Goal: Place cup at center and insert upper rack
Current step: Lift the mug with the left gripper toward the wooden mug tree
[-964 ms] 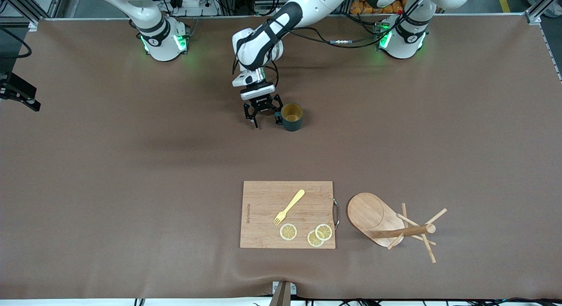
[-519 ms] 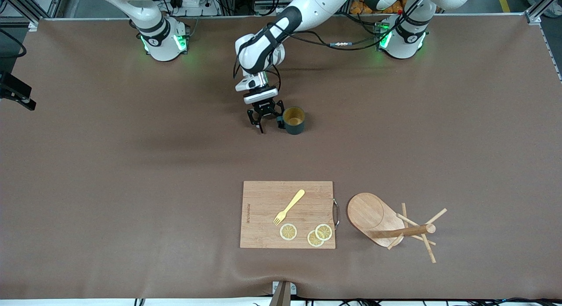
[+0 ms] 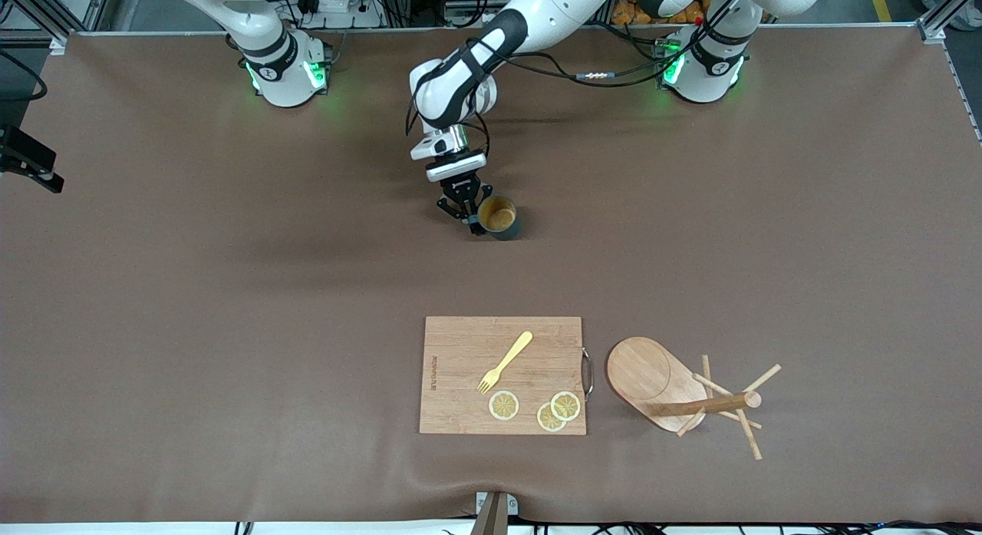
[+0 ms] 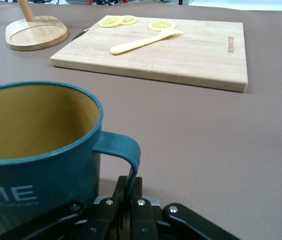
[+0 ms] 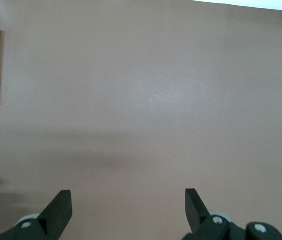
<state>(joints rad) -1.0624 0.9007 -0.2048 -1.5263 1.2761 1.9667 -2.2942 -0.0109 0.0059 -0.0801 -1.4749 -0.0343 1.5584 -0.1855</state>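
Cup (image 3: 500, 216): small dark teal mug, mustard-yellow inside, white lettering on its side, upright on the counter, far from the front camera, loop handle pinched between the left gripper (image 3: 468, 215) fingers. Upper rack (image 3: 675, 393): light wooden mug tree, standing upright, oval base flat on the table, post and thin pegs rising from it, near the front camera.

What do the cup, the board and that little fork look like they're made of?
The cup: probably glazed ceramic or enamel; smooth teal outside, yellow inside, faint sheen. The cutting board: light wood, perhaps bamboo, with visible grain strips and a matte finish. The fork: pale yellow, smooth; plastic or wood, hard to tell.
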